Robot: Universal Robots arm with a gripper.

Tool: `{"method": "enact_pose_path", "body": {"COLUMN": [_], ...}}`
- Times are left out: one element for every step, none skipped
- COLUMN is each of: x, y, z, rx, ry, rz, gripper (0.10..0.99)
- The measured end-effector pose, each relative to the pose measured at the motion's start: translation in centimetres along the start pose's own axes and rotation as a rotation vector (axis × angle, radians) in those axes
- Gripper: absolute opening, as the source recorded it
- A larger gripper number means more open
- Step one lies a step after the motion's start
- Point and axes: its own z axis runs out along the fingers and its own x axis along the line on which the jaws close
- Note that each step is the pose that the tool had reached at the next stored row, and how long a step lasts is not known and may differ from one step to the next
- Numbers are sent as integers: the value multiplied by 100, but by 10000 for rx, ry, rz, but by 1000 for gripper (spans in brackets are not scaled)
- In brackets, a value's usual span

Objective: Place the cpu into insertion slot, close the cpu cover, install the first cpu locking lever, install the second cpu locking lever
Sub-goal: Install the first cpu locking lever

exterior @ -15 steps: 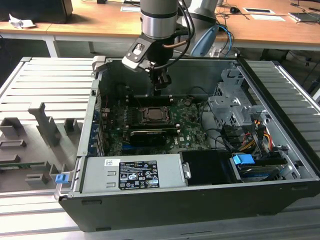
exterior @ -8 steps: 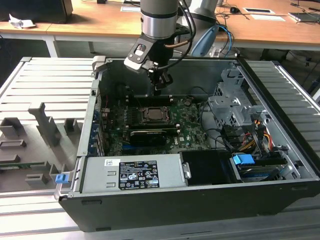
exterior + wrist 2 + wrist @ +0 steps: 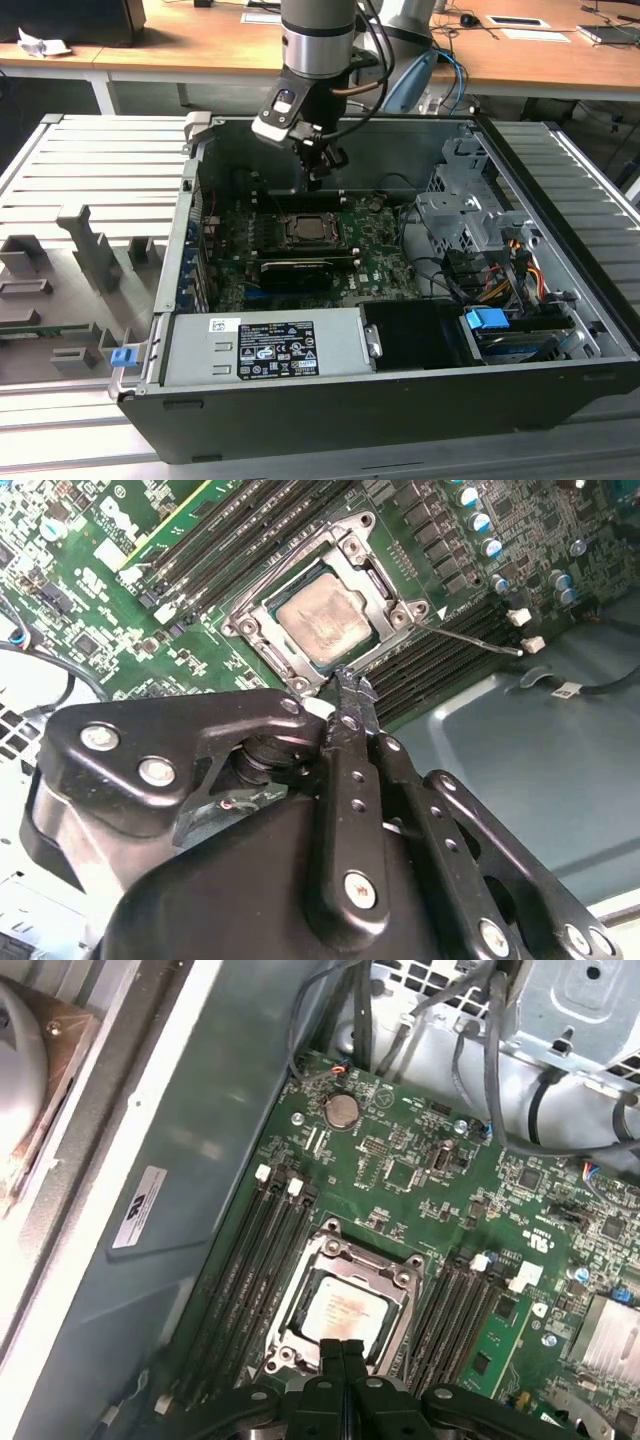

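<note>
So the cpu sits under the lowered cpu cover. The pincer hovers above, pinched together and empty. A locking lever looks unlatched, so I'd say it's lever time, and that needs precise tips.

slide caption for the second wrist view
Shut gripper hovering at the edge of the cpu cover, which lies over the cpu in the insertion slot, one thin locking lever sticking out.

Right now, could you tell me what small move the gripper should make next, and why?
Probably shift the shut gripper over to the locking lever: the cpu sits under the cpu cover, and that lever juts out, unlatched it seems.
</note>
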Motion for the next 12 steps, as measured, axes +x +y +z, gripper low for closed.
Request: {"method": "enact_pose_path", "body": {"x": [0, 0, 0, 0, 0, 0, 0, 0, 0, 0, 0, 0], "y": [0, 0, 0, 0, 0, 0, 0, 0, 0, 0, 0, 0], "z": [0, 0, 0, 0, 0, 0, 0, 0, 0, 0, 0, 0], "rx": [4, 8, 11, 14, 17, 20, 23, 27, 32, 35, 37, 39], "ry": [11, 18, 25, 31, 38, 46, 52, 63, 74, 81, 85, 88], "rz": [-225, -382, -530, -664, -803, -980, -1108, -1325, -1561, -1712, -1809, -1865], "gripper": [106, 106, 106, 106, 106, 106, 106, 106, 106, 106, 106, 106]}}
